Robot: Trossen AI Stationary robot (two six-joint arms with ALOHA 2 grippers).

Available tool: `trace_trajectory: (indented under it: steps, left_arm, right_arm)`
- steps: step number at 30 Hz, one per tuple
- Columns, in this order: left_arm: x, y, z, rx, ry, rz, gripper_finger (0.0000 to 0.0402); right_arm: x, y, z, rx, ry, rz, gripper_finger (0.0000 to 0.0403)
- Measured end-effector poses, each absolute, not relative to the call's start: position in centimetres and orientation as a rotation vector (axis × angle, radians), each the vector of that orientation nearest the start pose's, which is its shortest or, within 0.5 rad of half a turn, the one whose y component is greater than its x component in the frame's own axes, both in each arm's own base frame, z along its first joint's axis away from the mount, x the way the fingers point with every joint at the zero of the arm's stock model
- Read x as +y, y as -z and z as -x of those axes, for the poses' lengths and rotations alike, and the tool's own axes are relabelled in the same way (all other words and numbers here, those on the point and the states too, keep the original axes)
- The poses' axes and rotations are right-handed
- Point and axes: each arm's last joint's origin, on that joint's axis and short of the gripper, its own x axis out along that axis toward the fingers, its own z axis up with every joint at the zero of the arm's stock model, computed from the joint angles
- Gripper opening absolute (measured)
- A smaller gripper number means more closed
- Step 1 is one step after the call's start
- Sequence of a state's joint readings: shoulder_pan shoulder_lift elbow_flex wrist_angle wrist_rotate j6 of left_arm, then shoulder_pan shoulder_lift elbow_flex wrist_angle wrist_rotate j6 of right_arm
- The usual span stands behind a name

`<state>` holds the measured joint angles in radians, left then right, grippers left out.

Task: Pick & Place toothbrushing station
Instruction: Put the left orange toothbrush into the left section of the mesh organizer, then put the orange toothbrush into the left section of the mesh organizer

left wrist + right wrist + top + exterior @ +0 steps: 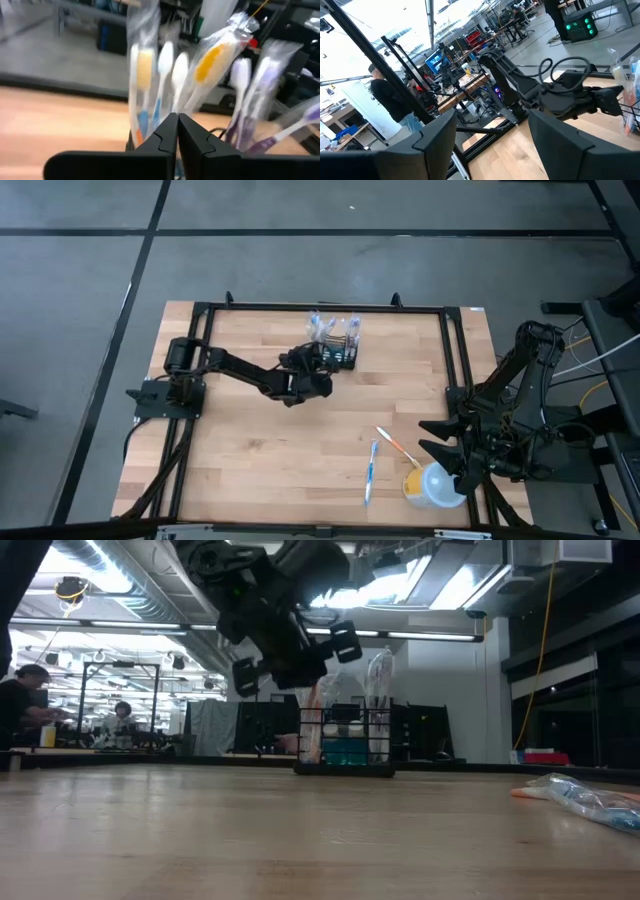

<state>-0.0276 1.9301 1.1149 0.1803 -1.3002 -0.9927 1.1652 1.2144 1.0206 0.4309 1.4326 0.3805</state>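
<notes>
Wooden table (260, 450) carried the toothbrushing station (338, 356) near its far edge; left gripper (322, 360) beside it, fingers closed empty; right gripper (443, 438) spread wide at the right edge.

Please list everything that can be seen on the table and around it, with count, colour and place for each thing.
Table: one, pale wood with a black frame, fills the middle.
Mesh holder: one, black, at the far edge of the table.
Wrapped toothbrushes: several, orange, white, blue and purple, standing in the holder.
Loose toothbrushes: two, one blue and one orange and white, lying near the right front.
Cup: one, yellow with a pale lid, at the right front corner.
People: a few, dark clothes, in the room beyond.
Left gripper: one, black, jaws shut, just in front of the holder.
Right gripper: one, black, jaws open, waiting at the right edge near the cup.
</notes>
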Motion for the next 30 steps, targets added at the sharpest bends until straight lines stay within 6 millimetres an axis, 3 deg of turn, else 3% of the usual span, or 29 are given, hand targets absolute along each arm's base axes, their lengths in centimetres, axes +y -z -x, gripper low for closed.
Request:
trace_trajectory:
  steps: [5, 12, 16, 19, 23, 27, 30]
  left_arm:
    - [2.2, -16.5, -38.3, -0.097, -1.326, 0.485, 0.0031]
    - [1.3, -18.8, -37.8, -0.089, -1.300, 0.444, 0.0089]
    - [0.3, -21.3, -37.0, -0.141, -1.286, 0.449, 0.0120]
    - [-1.0, -24.4, -35.9, -0.191, -1.232, 0.497, 0.0136]
    - [-2.8, -27.5, -34.9, -0.054, -0.965, 0.516, 0.0143]
    - [-6.0, -25.5, -35.2, 0.190, -0.659, 0.649, 0.0136]
    - [-9.7, -22.7, -34.8, 0.357, -0.583, 0.783, 0.0126]
  right_arm:
    - [21.8, -38.0, -12.5, -0.115, 0.251, -0.610, 0.0251]
    - [21.8, -38.0, -12.5, -0.115, 0.248, -0.612, 0.0251]
    - [21.8, -38.0, -12.5, -0.115, 0.249, -0.611, 0.0251]
    - [21.8, -38.0, -12.5, -0.115, 0.249, -0.611, 0.0251]
    - [21.8, -38.0, -12.5, -0.115, 0.249, -0.610, 0.0251]
    - [21.8, -38.0, -12.5, -0.112, 0.245, -0.587, 0.0251]
    - [21.9, -37.9, -12.5, -0.112, 0.246, -0.588, 0.0251]
